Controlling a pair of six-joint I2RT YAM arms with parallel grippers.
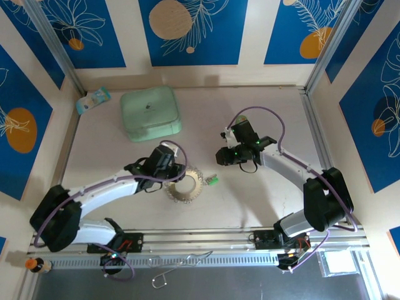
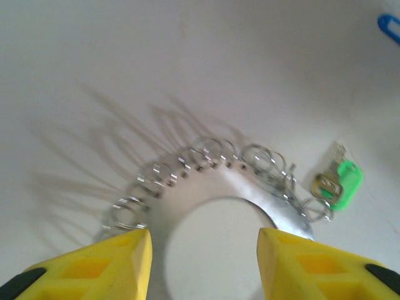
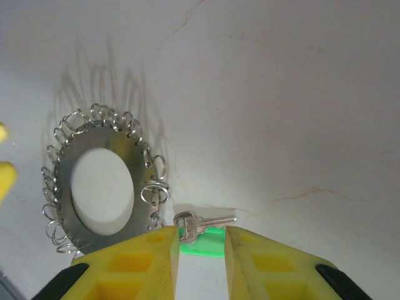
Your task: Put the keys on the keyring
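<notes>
So the keyring (image 3: 100,136) is a flat, pale silvery metal disc with a big oval hole in the middle. Little wire split-loops stick out all round its rim, which gives it that beaded look. It's lying flat on the off-white bench (image 3: 300,94), roughly mid-bench and a bit towards the left arm. Just to the right of it, close but not touching, is the small silver key with the bright green plastic head (image 3: 190,226), also flat on the bench.

The left gripper (image 2: 204,250) hangs low over the far left side of the ring, yellow fingers clearly apart with the hole showing between them. The right gripper (image 3: 200,234) has its yellow fingers close together above and behind the green head. The gap is about as wide as the head, but it's neither pinching it nor flanking it.

Room-wise it's pretty roomy. There's bare bench behind the ring up to the mint-green square case (image 1: 150,112), and bare bench on the right out to the aluminium rail (image 1: 315,131). The walls are well away from both things.
</notes>
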